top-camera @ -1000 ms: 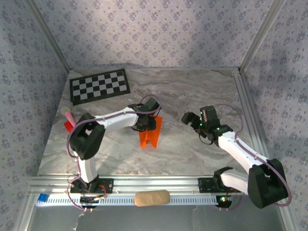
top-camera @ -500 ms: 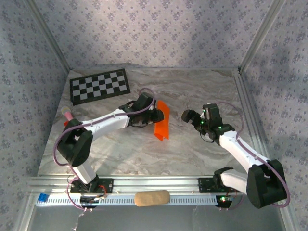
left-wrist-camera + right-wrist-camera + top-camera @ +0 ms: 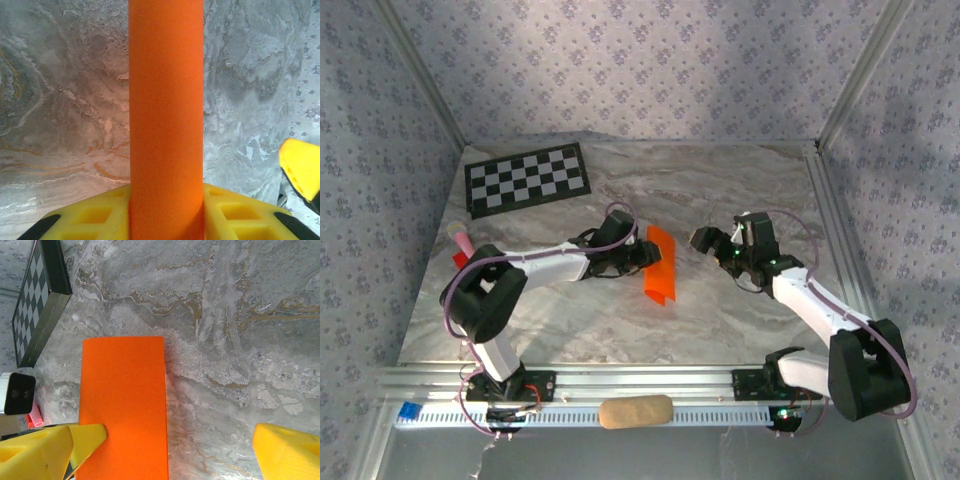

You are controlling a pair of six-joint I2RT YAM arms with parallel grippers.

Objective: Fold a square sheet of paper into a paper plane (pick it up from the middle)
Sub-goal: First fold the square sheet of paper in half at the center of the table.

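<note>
In the centre of the top view, the square sheet of paper (image 3: 662, 275) is seen only loosely bent over into a rounded curl. It is held at one long edge by the left gripper (image 3: 644, 256), whose jaws are pinched onto it. Just to its right, the right gripper (image 3: 705, 238) is spread wide, with nothing held. No pointed nose or wings are formed, so most of the folding is judged undone.
</note>
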